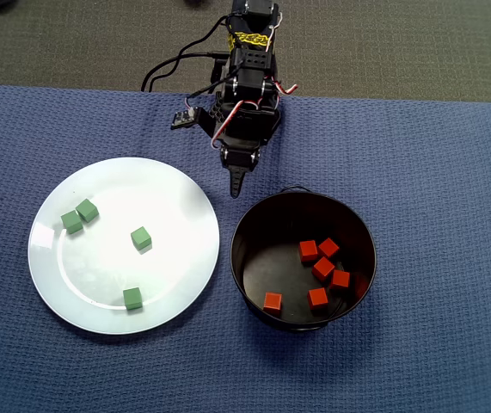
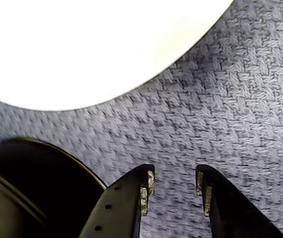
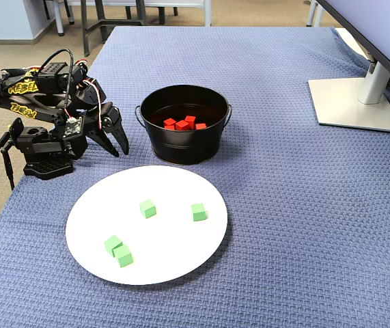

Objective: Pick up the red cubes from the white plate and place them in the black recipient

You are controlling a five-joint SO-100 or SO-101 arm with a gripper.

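Observation:
Several red cubes [image 1: 323, 268] lie inside the black recipient [image 1: 254, 258], right of the white plate [image 1: 172, 202] in the overhead view. The plate holds only green cubes [image 1: 141, 238]. My gripper [image 1: 236, 188] hangs over the blue cloth behind the gap between plate and pot, open, with nothing between its fingers. In the wrist view the gripper [image 2: 175, 186] shows bare cloth between the pads, the plate [image 2: 82, 49] above and the pot [image 2: 32, 188] at lower left. The fixed view shows the gripper [image 3: 118, 147] left of the pot [image 3: 181, 147], with the red cubes [image 3: 182, 124] inside and the plate [image 3: 171, 256] in front.
The arm's base [image 3: 41, 164] and its cables sit at the table's left edge in the fixed view. A monitor stand [image 3: 352, 102] occupies the far right. A blue woven cloth [image 3: 304, 205] covers the table.

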